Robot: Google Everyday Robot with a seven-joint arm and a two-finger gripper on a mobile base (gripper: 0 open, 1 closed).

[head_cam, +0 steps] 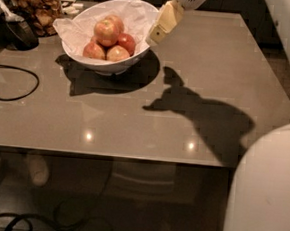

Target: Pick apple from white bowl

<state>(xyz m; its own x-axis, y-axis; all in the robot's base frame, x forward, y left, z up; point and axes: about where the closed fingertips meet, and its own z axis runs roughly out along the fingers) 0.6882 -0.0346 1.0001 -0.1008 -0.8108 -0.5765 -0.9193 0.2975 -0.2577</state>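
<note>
The white bowl (pixel 140 54), lined with crumpled white paper, stands at the far left of the grey table. Several apples lie in it. The largest apple (pixel 106 31), yellow-orange with a pinkish-red blush, sits on top of the pile. A deep red apple (pixel 126 42) lies to its right. My gripper (pixel 156 35) hangs from the top of the view, just right of the bowl's rim, above the table. Its cream-coloured fingers point down and left toward the bowl.
A glass jar of brown snacks (pixel 37 6) stands at the far left corner, with a dark object (pixel 18 32) beside it. A black cable (pixel 12 84) loops on the table's left. The robot's white body (pixel 267 192) fills the lower right. More cables lie on the floor.
</note>
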